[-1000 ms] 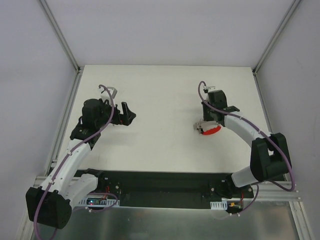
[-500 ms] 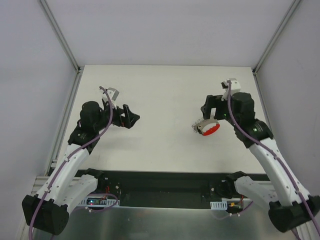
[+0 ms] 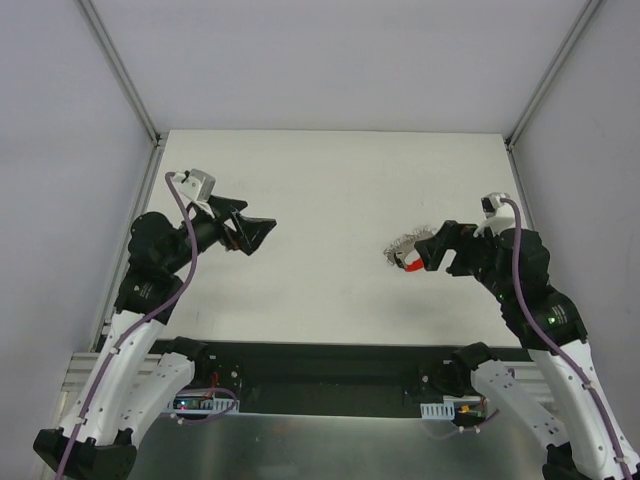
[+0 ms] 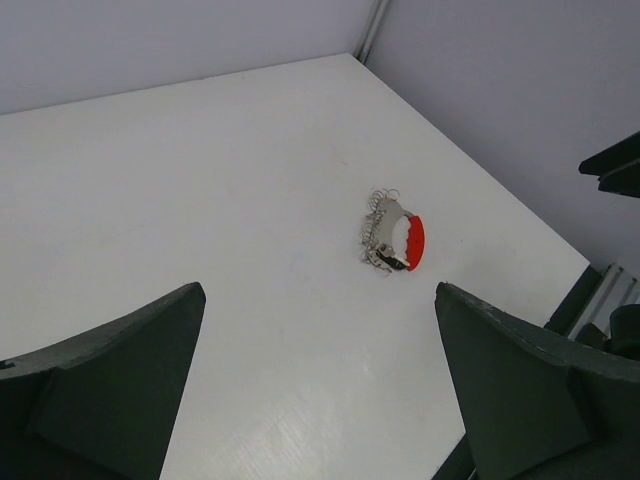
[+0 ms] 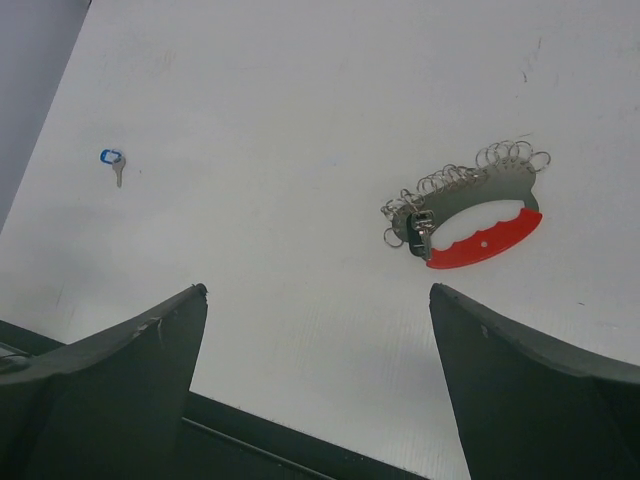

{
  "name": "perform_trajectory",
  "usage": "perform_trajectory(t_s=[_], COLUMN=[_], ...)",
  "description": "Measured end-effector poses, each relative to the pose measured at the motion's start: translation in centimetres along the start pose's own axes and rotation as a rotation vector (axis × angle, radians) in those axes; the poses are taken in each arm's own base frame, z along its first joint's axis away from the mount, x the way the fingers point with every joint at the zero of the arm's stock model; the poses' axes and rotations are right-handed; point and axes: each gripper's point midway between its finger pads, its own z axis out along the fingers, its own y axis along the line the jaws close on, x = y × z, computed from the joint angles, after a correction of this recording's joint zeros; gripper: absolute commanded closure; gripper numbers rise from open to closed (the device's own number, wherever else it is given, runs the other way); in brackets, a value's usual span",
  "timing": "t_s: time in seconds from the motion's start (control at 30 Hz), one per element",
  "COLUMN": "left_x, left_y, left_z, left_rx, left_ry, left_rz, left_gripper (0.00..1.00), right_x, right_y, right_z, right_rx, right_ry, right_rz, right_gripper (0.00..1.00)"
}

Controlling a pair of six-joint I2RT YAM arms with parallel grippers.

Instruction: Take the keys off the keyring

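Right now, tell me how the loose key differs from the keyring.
The key has a blue head; the keyring has a red grip. The key is tiny and single; the keyring is far larger and carries a row of small wire rings. Both lie flat on the white table, well apart.

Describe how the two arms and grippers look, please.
The left arm and right arm have white links and black joints. A purple cable runs along each. The left gripper and right gripper each have two black wedge-shaped fingers; a small white block sits at each wrist.
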Motion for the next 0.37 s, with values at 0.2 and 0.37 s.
perform_trajectory(t_s=[0.2, 0.37], left_x=[0.6, 1.3], left_y=[-0.3, -0.1], left_z=[-0.9, -0.9], left_rx=[0.001, -0.004], left_ry=[-0.021, -0.009], left_rz=[0.002, -0.013], left_gripper=[0.01, 0.01], right_x=[-0.2, -0.6], right_y=[0.0, 0.1], right_z=[-2.0, -2.2], right_rx=[-0.016, -0.018], right_ry=[-0.043, -0.056], right_rz=[-0.015, -0.029], right_gripper=[0.04, 0.04])
